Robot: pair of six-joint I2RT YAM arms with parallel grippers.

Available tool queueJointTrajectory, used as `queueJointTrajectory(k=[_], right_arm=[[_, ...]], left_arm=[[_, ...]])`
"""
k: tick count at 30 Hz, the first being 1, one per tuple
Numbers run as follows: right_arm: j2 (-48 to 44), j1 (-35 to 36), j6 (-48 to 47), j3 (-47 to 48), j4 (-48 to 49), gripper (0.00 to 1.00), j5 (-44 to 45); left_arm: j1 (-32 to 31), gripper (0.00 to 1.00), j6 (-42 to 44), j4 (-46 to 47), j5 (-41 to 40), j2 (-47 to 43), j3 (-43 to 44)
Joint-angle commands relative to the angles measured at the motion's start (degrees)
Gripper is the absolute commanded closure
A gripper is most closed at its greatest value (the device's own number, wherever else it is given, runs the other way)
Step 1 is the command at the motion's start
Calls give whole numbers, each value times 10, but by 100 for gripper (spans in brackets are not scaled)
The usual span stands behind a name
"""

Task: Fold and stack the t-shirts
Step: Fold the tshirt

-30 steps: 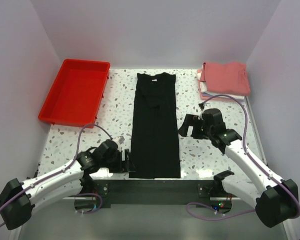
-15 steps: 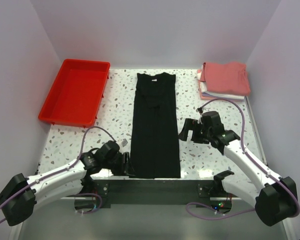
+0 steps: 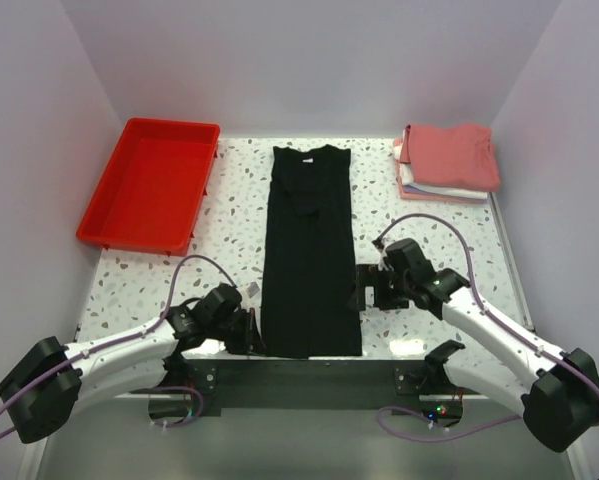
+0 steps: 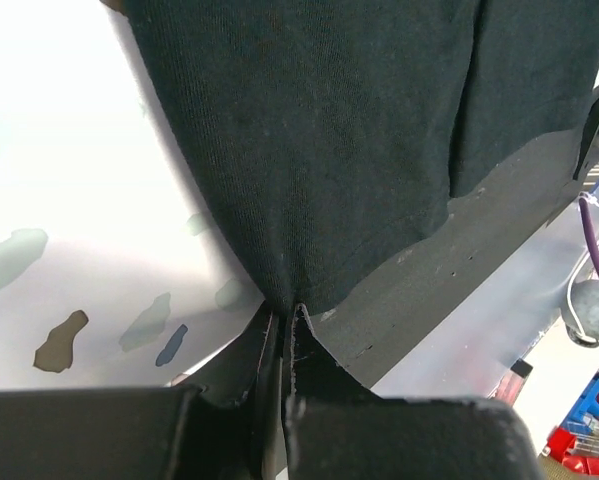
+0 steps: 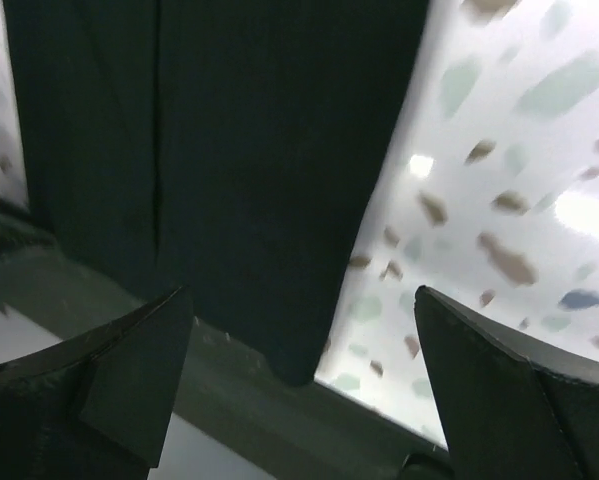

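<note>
Down the middle of the table (image 3: 434, 225) lies the black shirt (image 3: 310, 250), folded lengthwise into a narrow strip, collar at far end, hem at near edge. L gripper (image 3: 251, 328) sits low at the shirt's near-left corner. In the wrist view its fingers (image 4: 282, 312) are clenched w/ the hem corner pinched betw. them. R gripper (image 3: 364, 290) is at the shirt's right edge, nearer the hem. Its fingers (image 5: 301, 295) are spread wide above the cloth, gripping nothing. Far right: stack (image 3: 449, 158) of folded shirts, salmon-red on top, white and pink under. Far left: red tray (image 3: 149, 190).
</note>
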Motion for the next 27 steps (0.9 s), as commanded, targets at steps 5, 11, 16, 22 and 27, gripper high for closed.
queueJointTrajectory(k=[5,11,16,22,27], right_arm=[[-11,129,84,-70,-23,16,-9],[39,181,114,-81,12,27,-1],[60,207,141,-81,26,39,-1],[58,212,154,-84,26,75,26],[47,213,159,-95,59,100,-6]], left_arm=[[-3,100,4,20,3,-14,-3],[-3,100,7,3,-19,-24,2],[-3,100,6,4,-20,-20,4],[-2,100,4,7,-18,-26,6],[-3,100,7,48,23,-44,1]])
